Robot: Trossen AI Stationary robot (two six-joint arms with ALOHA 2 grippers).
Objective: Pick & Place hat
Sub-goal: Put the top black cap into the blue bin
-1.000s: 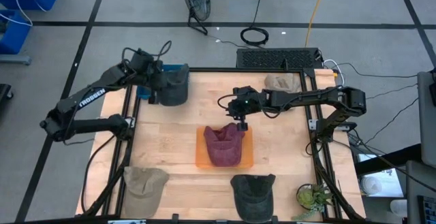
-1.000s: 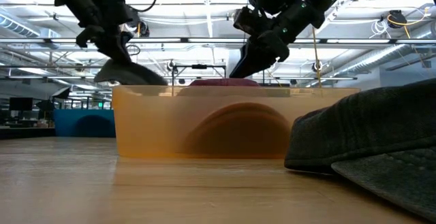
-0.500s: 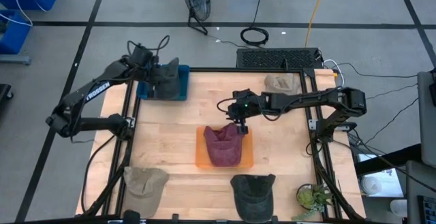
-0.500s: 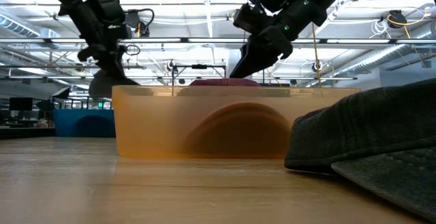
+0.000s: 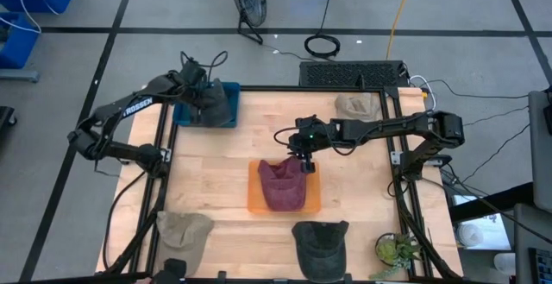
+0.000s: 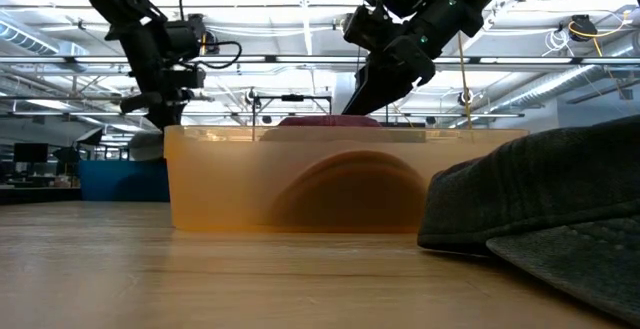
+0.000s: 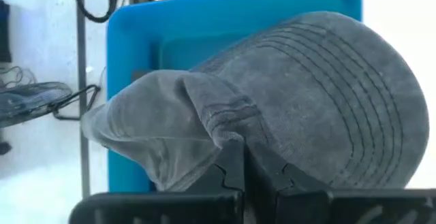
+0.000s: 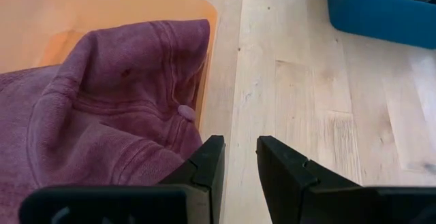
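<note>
A grey hat [image 5: 217,103] sits over the blue tray [image 5: 183,116] at the table's far left corner, and my left gripper [image 5: 200,98] is shut on it. In the left wrist view the grey hat [image 7: 327,94] covers most of the blue tray [image 7: 204,20]. A maroon hat [image 5: 283,185] lies crumpled in the orange tray [image 5: 254,199] at mid-table. My right gripper [image 5: 306,165] hovers at that tray's far right corner, open with a narrow gap, right beside the maroon hat [image 8: 102,115]. My left gripper [image 7: 244,152] pinches a raised fold of the grey hat's cloth [image 7: 228,125] between its two fingers, coming from above. The hat spreads out below over the blue tray, its brim pointing away from the fingers. My right gripper [image 8: 237,156] has one finger [image 8: 204,163] against the maroon hat's edge; I cannot tell whether it touches.
A tan hat [image 5: 183,232] lies at the near left corner and a dark grey hat [image 5: 321,242] at the near edge; it fills the low view's right side [image 6: 540,209]. A beige hat [image 5: 355,104] sits at the far right, a small plant [image 5: 397,249] at the near right.
My left gripper has carried the grey hat a little toward the far edge and downward, so the hat now sits over the blue tray instead of overhanging its near side. In the low view the hat has sunk behind the orange tray's rim.
</note>
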